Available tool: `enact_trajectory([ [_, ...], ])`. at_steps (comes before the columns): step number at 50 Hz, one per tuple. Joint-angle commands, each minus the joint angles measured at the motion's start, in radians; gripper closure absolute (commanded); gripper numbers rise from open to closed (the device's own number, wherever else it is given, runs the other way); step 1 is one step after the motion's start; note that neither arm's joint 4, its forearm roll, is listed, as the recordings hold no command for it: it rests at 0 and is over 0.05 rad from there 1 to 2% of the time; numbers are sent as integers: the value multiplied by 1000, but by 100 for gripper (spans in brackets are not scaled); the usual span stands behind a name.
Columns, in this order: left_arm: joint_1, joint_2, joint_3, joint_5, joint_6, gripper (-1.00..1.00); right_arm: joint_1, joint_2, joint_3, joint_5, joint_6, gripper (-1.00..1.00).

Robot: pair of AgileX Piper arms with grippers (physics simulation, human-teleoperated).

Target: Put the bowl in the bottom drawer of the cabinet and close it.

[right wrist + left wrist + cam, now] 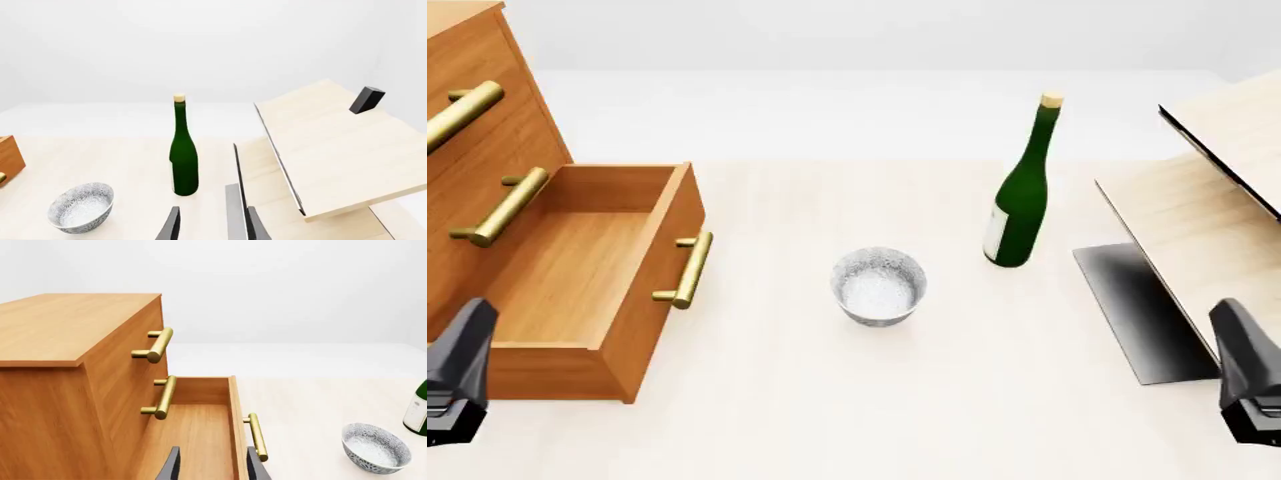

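The speckled white bowl (878, 287) stands upright on the table, right of the cabinet (510, 130). The bottom drawer (561, 262) is pulled wide out and holds nothing; its short brass handle (687, 270) faces the bowl. Low at the near left edge sits my left gripper (213, 469), open, looking over the drawer's front wall (235, 425), with the bowl (375, 447) off to one side. My right gripper (213, 229) is open at the near right edge, well apart from the bowl (81, 206). Neither gripper holds anything.
A tall green bottle (1024, 190) stands just behind and right of the bowl. A pale wood structure (1214, 190) with a dark panel (1134, 310) fills the right side; a small dark block (366, 99) rests on its slanted top. The two upper drawers are shut.
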Motion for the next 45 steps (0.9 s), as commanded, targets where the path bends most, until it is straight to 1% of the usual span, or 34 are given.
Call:
enact_trajectory([
  [1,-2,4,-3,-1,-1,-100,1,12,-3,-3,1,-100],
  [10,-3,0,-3,2,2,-100,2,13,-3,-3,1,-100],
  [11,-3,26,-1,-26,5,-100,2,13,-3,-4,1,-100],
  [12,-3,29,-1,-29,5,-100,2,13,-3,-4,1,-100],
  [14,-4,112,0,-113,5,-100,2,13,-3,-4,1,-100],
  [17,-19,150,1,-150,7,-100,2,12,-3,-3,1,-100],
  [21,-19,140,1,-141,12,-100,2,13,-3,-3,1,-100],
  [22,-21,159,1,-158,11,-100,2,13,-3,-3,1,-100],
  [31,-17,187,1,-186,10,-100,2,13,-3,-4,1,-100],
  [45,-24,163,1,-166,14,-100,2,13,-3,-4,1,-100],
])
